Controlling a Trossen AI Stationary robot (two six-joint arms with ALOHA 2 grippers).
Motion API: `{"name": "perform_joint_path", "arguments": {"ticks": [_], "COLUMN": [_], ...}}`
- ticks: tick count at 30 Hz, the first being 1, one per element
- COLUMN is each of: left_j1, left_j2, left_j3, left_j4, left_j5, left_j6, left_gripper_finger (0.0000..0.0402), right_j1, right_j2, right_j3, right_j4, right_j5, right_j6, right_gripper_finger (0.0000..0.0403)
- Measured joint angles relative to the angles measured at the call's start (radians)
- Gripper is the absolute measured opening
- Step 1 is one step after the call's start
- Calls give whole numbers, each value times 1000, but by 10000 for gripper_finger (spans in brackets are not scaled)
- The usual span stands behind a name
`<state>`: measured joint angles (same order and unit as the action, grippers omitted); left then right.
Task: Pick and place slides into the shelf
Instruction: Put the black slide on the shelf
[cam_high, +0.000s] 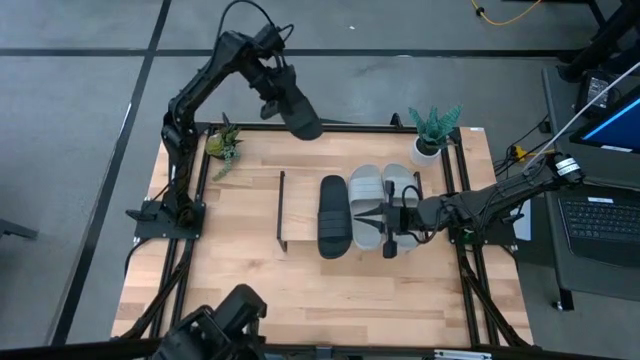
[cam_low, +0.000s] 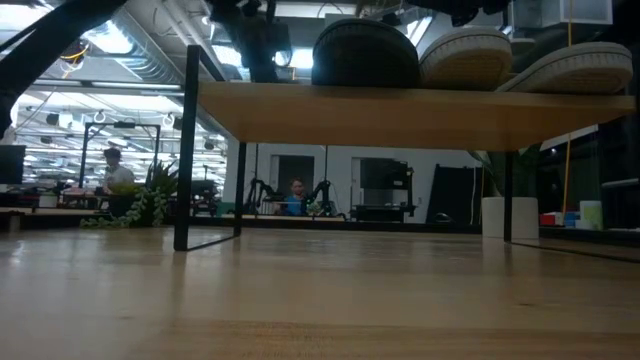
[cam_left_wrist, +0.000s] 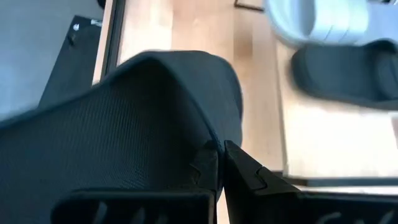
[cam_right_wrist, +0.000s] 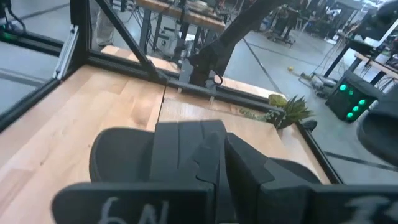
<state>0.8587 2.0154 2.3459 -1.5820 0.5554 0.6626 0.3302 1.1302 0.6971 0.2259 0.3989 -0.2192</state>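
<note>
The shelf stands mid-table, and its board sits on black wire end frames. On it lie a black slide and a grey slide side by side on their soles. A second grey slide is at the shelf's right end and looks tilted in the low view. My right gripper is over that end, shut on nothing. My left gripper is raised near the table's far edge, shut on the other black slide. My left gripper pinches an edge of the black slide's strap between its two fingers. The slide is lifted clear of the table, above its far edge. My right gripper is closed but empty above the grey slide, coming level from the table's right side. The fingers themselves are in plain view, with nothing between them. The slide rests on the shelf's right end.
A small green plant sits at the table's far left corner and a potted plant at its far right. Bare board shows on the shelf's left part. A laptop stands off the table's right. People show in the room behind.
</note>
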Motion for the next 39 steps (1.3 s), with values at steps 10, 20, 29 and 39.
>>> {"name": "perform_joint_path", "arguments": {"ticks": [10, 20, 29, 39], "left_j1": [-96, -203, -280, -380], "left_j2": [-4, -44, -163, -388], "left_j3": [7, 7, -7, -367], "left_j4": [11, 11, 11, 10], "left_j5": [20, 23, 25, 22], "left_j6": [-115, -216, -302, -317], "left_gripper_finger": [1, 0, 0, 0], "right_j1": [0, 0, 0, 0], "right_j2": [0, 0, 0, 0], "right_j3": [0, 0, 0, 0], "right_j4": [-32, -37, -57, -82], "right_j5": [0, 0, 0, 0], "right_j6": [0, 1, 1, 31], "right_gripper_finger": [28, 28, 28, 28]}}
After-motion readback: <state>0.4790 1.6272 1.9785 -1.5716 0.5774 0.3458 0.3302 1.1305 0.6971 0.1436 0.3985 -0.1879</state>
